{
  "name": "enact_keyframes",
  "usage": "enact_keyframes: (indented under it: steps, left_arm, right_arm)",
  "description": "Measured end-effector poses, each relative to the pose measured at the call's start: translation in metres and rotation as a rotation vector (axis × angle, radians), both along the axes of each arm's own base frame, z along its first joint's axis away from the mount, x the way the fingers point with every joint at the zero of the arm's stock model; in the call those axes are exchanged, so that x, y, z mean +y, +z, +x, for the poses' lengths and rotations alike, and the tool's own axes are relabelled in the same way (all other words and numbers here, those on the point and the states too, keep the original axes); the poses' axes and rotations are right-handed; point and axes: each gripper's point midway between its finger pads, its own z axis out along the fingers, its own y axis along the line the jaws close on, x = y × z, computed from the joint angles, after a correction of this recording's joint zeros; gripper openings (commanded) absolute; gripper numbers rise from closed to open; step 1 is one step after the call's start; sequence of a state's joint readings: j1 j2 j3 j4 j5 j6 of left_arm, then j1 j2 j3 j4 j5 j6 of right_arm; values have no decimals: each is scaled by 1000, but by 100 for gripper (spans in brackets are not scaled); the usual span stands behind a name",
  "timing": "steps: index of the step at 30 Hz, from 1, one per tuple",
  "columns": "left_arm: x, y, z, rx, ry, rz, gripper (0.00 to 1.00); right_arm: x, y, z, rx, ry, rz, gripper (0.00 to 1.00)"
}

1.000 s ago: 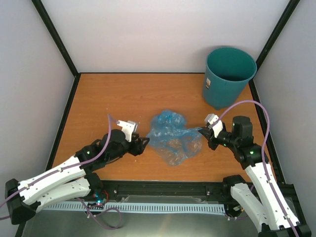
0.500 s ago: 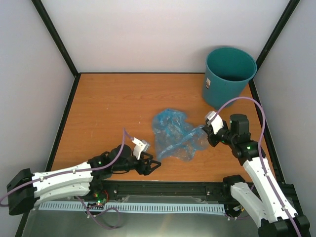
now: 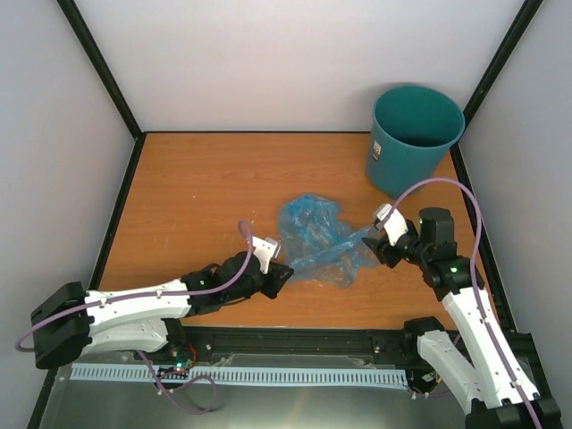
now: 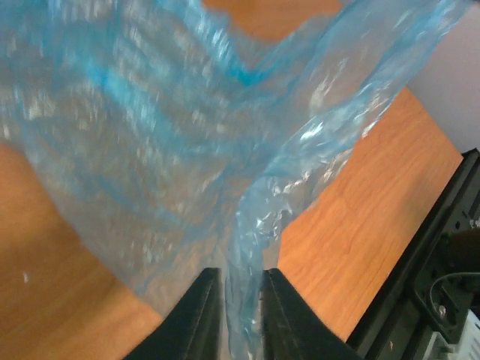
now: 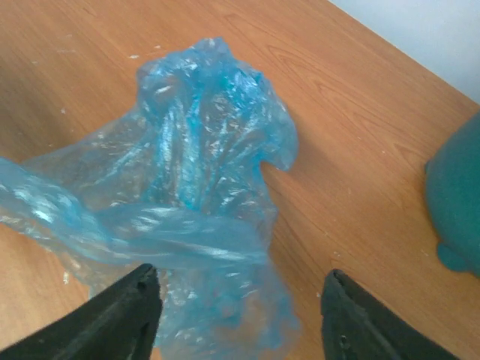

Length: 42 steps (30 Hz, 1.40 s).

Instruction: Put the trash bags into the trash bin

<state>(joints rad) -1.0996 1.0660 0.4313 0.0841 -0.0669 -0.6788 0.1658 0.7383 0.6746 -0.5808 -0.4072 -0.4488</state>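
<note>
Wooden tabletop [image 3: 197, 179]: orange-brown, walled on three sides by pale panels w/ black frame posts.

Trash bag [image 3: 317, 241]: light-blue translucent film, glossy, crumpled. Lies on tabletop centre-right, betw. the two grippers, well apart from the bin. Bulk sits at the far side; one twisted strand runs from the near-left corner across toward the right. Not in bin.

Trash bin [image 3: 413, 143]: dark teal, round, tapered, upright in far-right corner of tabletop. Opening faces up; nothing seen inside from the top view. Pale label on its left wall.

L gripper [image 3: 279, 275]: low over the tabletop at the bag's near-left edge, arm stretched along the near side. Wrist view: the two dark fingers [image 4: 201, 311] sit close together w/ a bunched strand of film caught betw. them, i.e. jaws pinching the trash bag.

R gripper [image 3: 374, 243]: at the bag's right edge, pointing left. Wrist view: fingers [image 5: 120, 319] set wide apart, film lying ahead of and betw. them, no contact seen on either pad. Jaws spread.
</note>
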Motion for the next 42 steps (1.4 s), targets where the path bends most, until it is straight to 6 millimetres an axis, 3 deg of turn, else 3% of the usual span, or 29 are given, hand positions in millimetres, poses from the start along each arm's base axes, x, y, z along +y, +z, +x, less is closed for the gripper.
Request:
enact_keyframes:
  steps: [3,9,18,23,25,30,31,33,35,37,38,40,41,42]
  left_arm:
    - [-5,24,10,-64,16,-22,3]
    - [-3,63,19,-168,38,-56,3]
    - [-5,85,24,-237,26,-30,3]
    - [-9,103,27,-273,16,-38,3]
    - [-10,108,27,-284,13,-40,3]
    - [-11,114,27,-301,4,-30,4]
    - [-10,113,27,-304,2,-20,4]
    - [-9,115,28,-314,3,-8,4]
    - [-8,119,30,-328,5,2,4]
    - [-8,124,32,-345,9,11,4]
    - [-7,126,32,-352,11,15,5]
    - [-6,130,34,-366,16,23,8]
    - [-5,132,35,-372,19,26,16]
    - [-4,133,35,-377,22,30,31]
  right_arm:
    - [3,5,-13,-22,74,-44,82]
    - [9,9,-43,-24,258,-135,85]
    - [32,38,-54,-142,479,-213,87]
    - [62,24,-59,-131,634,-288,85]
    - [70,15,-55,-118,656,-325,79]
    - [77,2,-31,-97,602,-375,48]
    - [78,1,-27,-94,587,-376,46]
    - [79,2,-22,-94,560,-369,47]
    - [80,7,-18,-102,535,-355,57]
    - [81,11,-13,-114,509,-344,53]
    - [81,13,-10,-123,496,-341,46]
    - [82,16,-6,-137,481,-334,18]
    - [83,17,-4,-140,478,-329,6]
    - [85,16,-4,-132,476,-316,3]
